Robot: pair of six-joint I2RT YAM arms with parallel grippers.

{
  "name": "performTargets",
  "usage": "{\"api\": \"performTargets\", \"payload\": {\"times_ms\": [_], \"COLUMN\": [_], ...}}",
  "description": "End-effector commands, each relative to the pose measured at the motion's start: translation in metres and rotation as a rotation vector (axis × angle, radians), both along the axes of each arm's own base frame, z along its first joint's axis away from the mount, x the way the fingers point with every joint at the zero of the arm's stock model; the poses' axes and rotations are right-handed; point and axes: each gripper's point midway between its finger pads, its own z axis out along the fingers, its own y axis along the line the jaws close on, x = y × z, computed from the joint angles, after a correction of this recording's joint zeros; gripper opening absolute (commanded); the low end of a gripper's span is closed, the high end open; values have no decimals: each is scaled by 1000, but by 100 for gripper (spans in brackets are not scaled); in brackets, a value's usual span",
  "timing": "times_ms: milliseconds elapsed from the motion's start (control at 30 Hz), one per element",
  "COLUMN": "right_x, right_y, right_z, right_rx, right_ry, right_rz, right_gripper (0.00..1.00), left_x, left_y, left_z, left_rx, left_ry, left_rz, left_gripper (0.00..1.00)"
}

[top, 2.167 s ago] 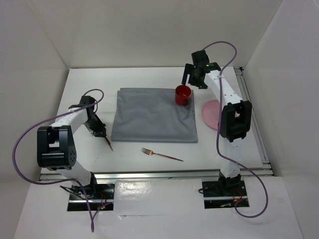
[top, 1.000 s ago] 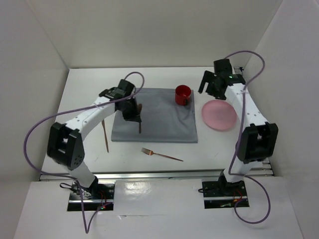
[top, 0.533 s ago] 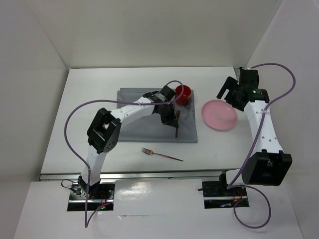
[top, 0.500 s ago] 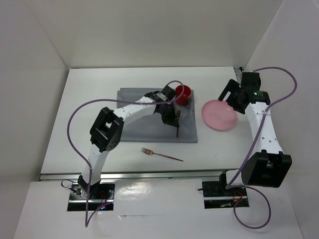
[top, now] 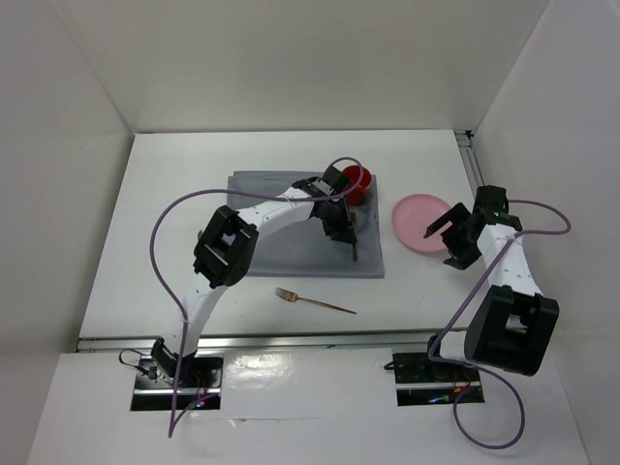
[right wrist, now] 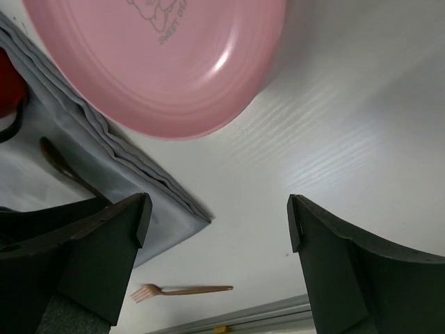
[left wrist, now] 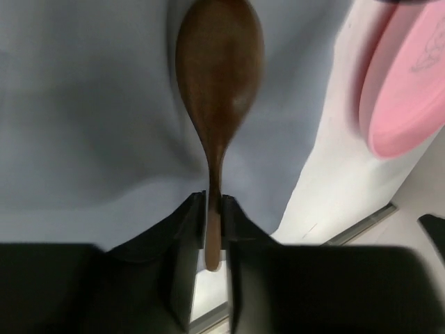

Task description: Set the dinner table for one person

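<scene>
Worktop first: white, flat, rigid and fixed under everything, rails along its edges, smooth enough by the look of it to let things skate (nothing there to grip, only to set down on). Dark wooden spoon clamped around the middle of its handle in the left tool, bowl over the grey cloth near its four o'clock corner; probably light and stiff, yet prone to pivot when held far back, so best pinched near mid-handle. Right tool spread wide and empty, just at four o'clock of the pink plate; likely hard and slick, best taken by the rim. Red mug at the cloth's one o'clock corner, fork on bare worktop at six.
</scene>
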Motion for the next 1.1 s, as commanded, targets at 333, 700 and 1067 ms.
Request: {"api": "performTargets", "payload": {"times_ms": [333, 700, 1067], "right_x": [50, 60, 66], "right_y": [-15, -24, -40], "right_z": [-35, -76, -54], "right_rx": [43, 52, -29], "right_ry": [-81, -12, -43], "right_rz": [-142, -220, -246], "right_gripper": [88, 69, 11], "left_x": [-30, -80, -83], "left_y": [5, 82, 183], "left_z": [69, 140, 191], "left_rx": [-20, 131, 158], "left_ry": [-112, -321, -412], "left_rz": [-141, -182, -3], "left_gripper": [72, 67, 66]}}
